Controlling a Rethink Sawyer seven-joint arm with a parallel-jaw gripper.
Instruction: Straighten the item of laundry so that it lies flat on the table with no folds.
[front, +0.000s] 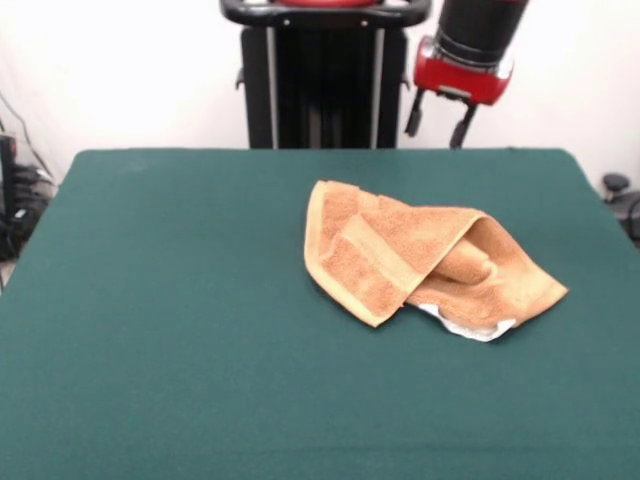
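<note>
While the red-and-black gripper (439, 122) hangs above the far edge of the dark green felt table (180, 330), fingers spread apart and holding nothing, the orange-tan terry towel (420, 262) lies crumpled right of centre, folded over itself, white bit showing under its near edge.

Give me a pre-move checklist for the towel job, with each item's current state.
1. Towel flat with no folds: not ok; it is folded over itself, with a raised hump near the middle.
2. Towel fully on the table: ok; green surface shows on every side.
3. Pincer free of the cloth: ok; it hangs above the table's far edge, apart from the towel.
4. Pincer open: ok; its two fingers stand apart, holding nothing.
5. Graspable corner exposed: ok; one points toward the camera.
6. White piece under the towel's near edge identified: cannot tell.
</note>
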